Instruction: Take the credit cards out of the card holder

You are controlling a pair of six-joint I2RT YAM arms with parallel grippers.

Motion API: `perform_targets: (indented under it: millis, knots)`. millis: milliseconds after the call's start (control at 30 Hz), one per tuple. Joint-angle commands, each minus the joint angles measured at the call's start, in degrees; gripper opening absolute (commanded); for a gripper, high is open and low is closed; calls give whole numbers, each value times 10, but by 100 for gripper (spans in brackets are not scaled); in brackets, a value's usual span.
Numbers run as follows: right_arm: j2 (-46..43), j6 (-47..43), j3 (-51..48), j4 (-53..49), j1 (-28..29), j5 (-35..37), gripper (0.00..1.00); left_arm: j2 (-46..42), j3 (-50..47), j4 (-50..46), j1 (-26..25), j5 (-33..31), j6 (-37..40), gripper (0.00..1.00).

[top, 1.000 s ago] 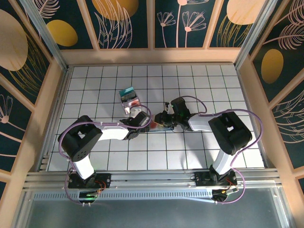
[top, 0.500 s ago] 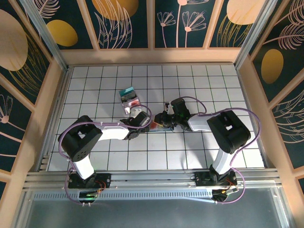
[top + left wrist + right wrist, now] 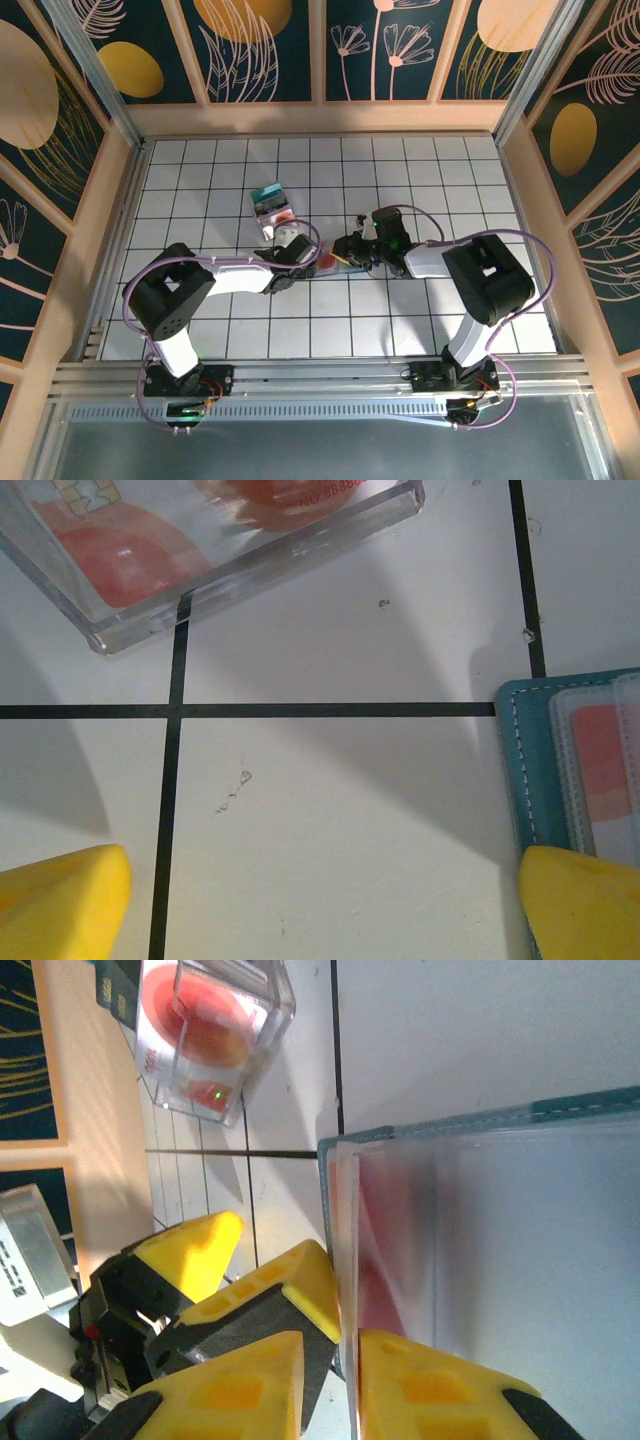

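Mid-frame in the overhead view, the card holder [image 3: 329, 262] has one edge between the part-open jaws of the right gripper [image 3: 338, 1355]. The left gripper [image 3: 320, 895] is spread fully wide and empty. The holder is seen at the right edge of its view, long edge running top to bottom, with a red-pink card [image 3: 600, 755] tucked in a pocket.

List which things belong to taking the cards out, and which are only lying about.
For the job: card holder; red-pink card in its pocket; right gripper, part open around its edge; left gripper, open beside it.
Lying about: clear box with red contents; teal thing behind it, maybe a card.
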Motion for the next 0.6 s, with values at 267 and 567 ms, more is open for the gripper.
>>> perform_targets:
  millis: [267, 567]
  knots:
    - [-28, -5, -11, -1, -13, 4, 19, 19, -1, -46, -5, 0, -9, 99]
    - [-28, -15, -9, -33, -17, 26, 10, 17, -3, -48, -5, -2, -9, 99]
